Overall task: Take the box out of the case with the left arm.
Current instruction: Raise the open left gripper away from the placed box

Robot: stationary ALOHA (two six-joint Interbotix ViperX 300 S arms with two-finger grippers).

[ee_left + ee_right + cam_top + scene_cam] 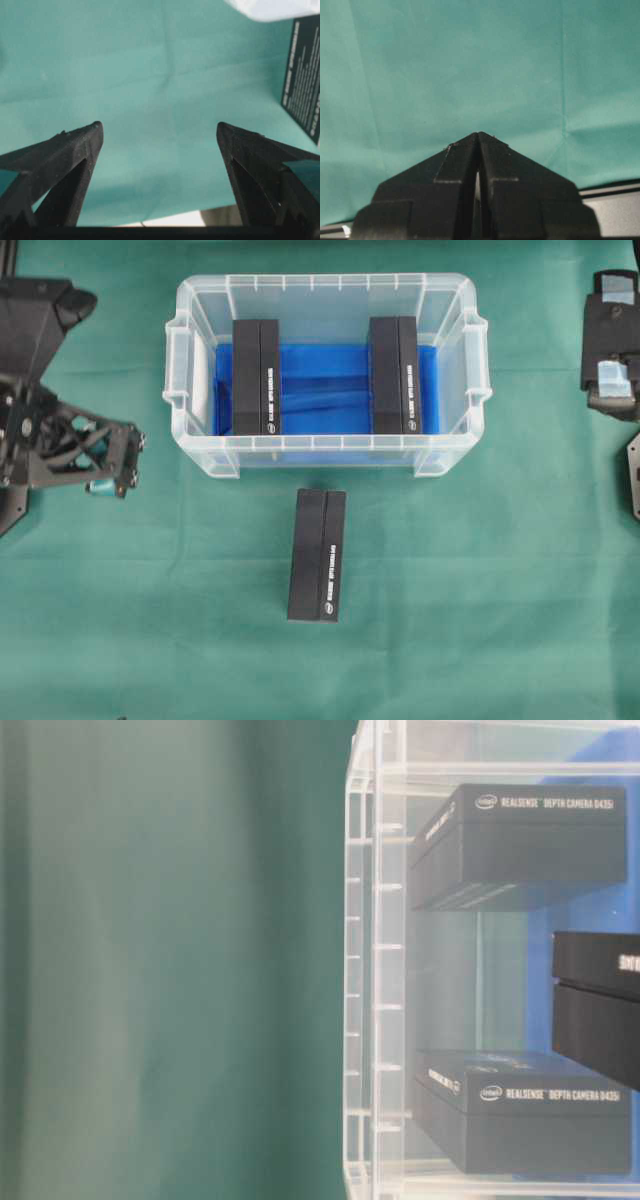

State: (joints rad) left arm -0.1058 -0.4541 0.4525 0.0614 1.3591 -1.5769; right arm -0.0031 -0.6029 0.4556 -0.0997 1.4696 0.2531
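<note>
While my left gripper (112,480) hangs released, jaws wide and empty, left of the case (196,445), I note two boxes inside; the nearer box (256,377) lies leftward, long axis front-to-back; right gripper (478,134) clenched.

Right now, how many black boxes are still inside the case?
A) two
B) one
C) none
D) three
A: two black boxes, one on the left and one on the right, stand inside the case, while a third box lies on the green cloth in front of it.
</note>
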